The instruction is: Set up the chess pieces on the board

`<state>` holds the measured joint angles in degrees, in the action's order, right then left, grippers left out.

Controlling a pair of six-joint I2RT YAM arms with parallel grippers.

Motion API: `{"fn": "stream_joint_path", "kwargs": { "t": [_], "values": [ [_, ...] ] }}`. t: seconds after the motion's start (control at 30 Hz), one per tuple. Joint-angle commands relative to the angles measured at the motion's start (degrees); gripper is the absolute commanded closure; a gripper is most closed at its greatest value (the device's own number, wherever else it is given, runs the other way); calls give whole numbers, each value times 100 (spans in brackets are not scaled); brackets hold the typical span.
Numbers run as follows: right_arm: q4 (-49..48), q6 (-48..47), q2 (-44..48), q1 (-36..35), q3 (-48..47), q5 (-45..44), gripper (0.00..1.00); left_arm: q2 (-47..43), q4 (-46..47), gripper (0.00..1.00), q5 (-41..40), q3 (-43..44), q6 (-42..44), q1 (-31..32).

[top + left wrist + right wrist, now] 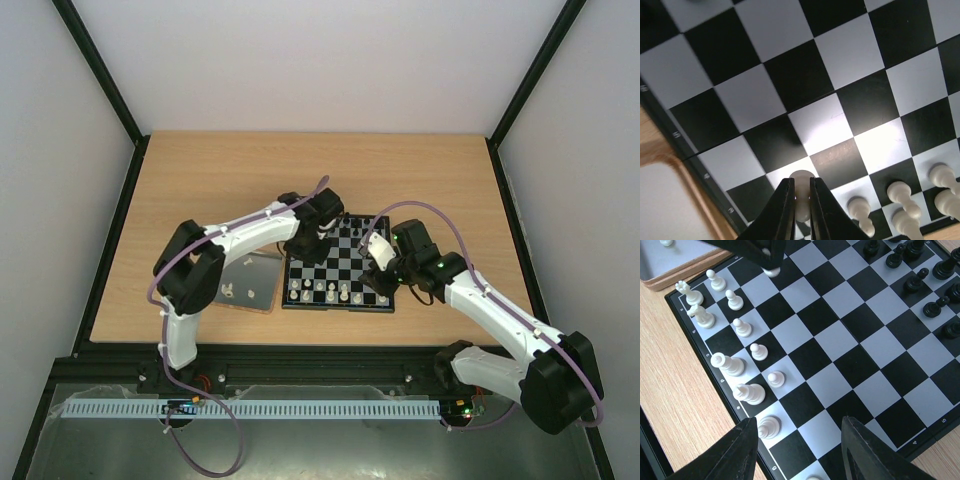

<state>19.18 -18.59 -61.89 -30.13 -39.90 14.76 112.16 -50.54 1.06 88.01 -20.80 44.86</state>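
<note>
My left gripper [801, 187] is clamped on a white pawn [801, 176], over the near-left squares of the board [722, 380]. The right gripper [800, 450] hangs empty over the near-right corner, jaws apart. Ten or so chess pieces [320, 290] stand in the near rows, with gaps. A few wait in the tray [255, 275] to the left. I judge it two-thirds done.

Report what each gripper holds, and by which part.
Left gripper: a white chess piece, pinched across its body, rounded end showing at the tips. Right gripper: open, holding nothing.
</note>
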Motion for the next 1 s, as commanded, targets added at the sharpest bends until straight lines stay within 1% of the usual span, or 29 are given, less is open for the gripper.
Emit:
{"fn": "stream_joint_path", "kwargs": {
  "t": [0.0,0.1,0.23,0.3,0.37,0.47,0.57,0.67,0.7,0.8,0.97],
  "values": [
    [7,40,-92,25,57,-9,52,354,1,94,244,202,148,92],
    [0,35,-142,29,45,13,52,484,40,92,286,257,164,106],
    [23,32,-195,26,45,51,52,559,45,79,290,306,213,95],
    [30,31,-221,30,27,63,52,536,17,75,258,324,233,90],
    [93,19,-256,25,-61,95,52,407,6,72,173,313,215,56],
    [269,-54,-413,30,-320,258,52,-57,106,68,106,114,183,-96],
    [518,-105,-824,23,-741,377,52,-769,372,64,109,-415,181,-418],
    [714,-205,-1252,-18,-1188,513,52,-1540,834,60,40,-1085,264,-738],
    [722,-222,-1400,-60,-1311,491,52,-1824,1021,57,-52,-1341,269,-846],
    [745,-237,-1909,-268,-1699,256,52,-2530,1525,49,-230,-2068,204,-1153],
    [876,-206,-2856,-738,-2460,-136,52,-3427,2248,45,-214,-3072,252,-1640]
  ]
}}
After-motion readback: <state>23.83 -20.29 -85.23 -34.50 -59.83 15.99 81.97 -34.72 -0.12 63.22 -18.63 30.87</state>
